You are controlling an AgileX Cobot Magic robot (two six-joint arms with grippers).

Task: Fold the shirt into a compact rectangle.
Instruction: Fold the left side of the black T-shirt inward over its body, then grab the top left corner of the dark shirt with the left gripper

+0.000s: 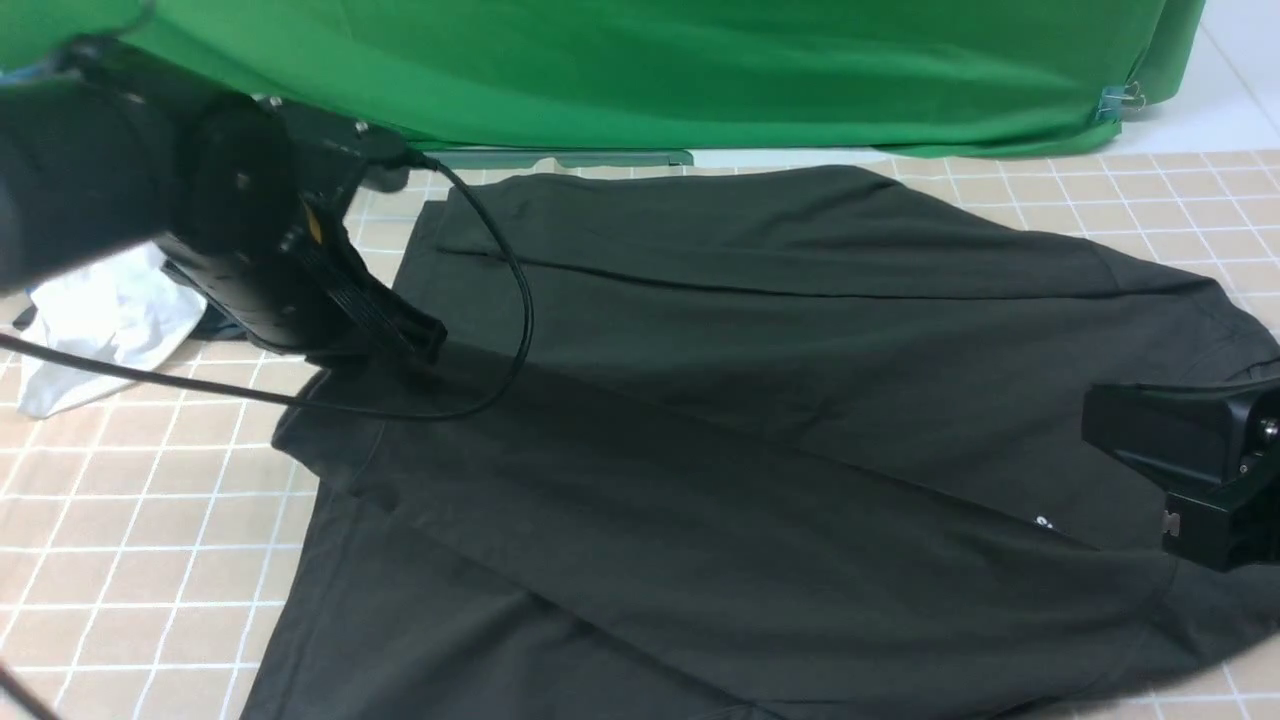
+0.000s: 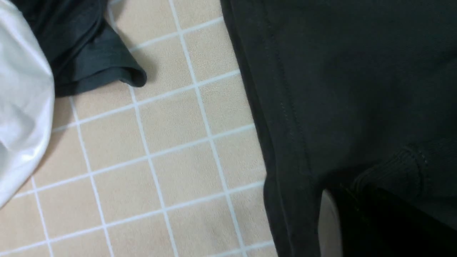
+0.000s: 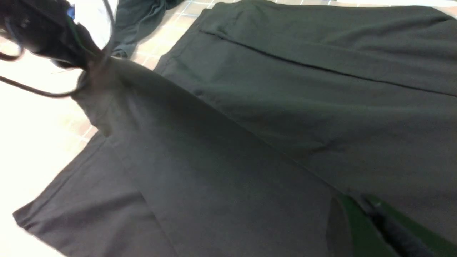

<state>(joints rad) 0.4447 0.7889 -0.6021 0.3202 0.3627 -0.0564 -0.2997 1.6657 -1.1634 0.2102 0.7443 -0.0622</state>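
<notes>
- Your left gripper [image 1: 422,345] has its jaws pressed together on a pinch of the shirt [image 1: 760,400]. The left wrist view shows ribbed collar fabric bunched just beside the fingers.
- Your right gripper [image 3: 383,228] is shut but empty, held above the shirt. In its wrist view, no cloth is held between the two green fingers [image 3: 351,225].
- From your left grip the cloth is raised off the table [image 1: 130,520] in a ridge that runs slantwise across the garment. The rest of the shirt lies flat across the middle of the table, with a scrap of its white print [image 1: 1045,522] showing near the right gripper.
- Done so far, by the look of it: a strip along the far edge is already turned over, with a straight fold line [image 1: 800,290] running across.
- I judge you to be mid-fold. The gripped edge is up but not yet laid down.
- Left to do: set this layer down flat, bring in the part spreading towards you at near left, then fold crosswise to reach a compact rectangle.
- Further out on the left, the white garment [image 1: 100,320] and the smaller dark grey-green garment [image 2: 96,60] lie apart from the shirt. Leave them alone.
</notes>
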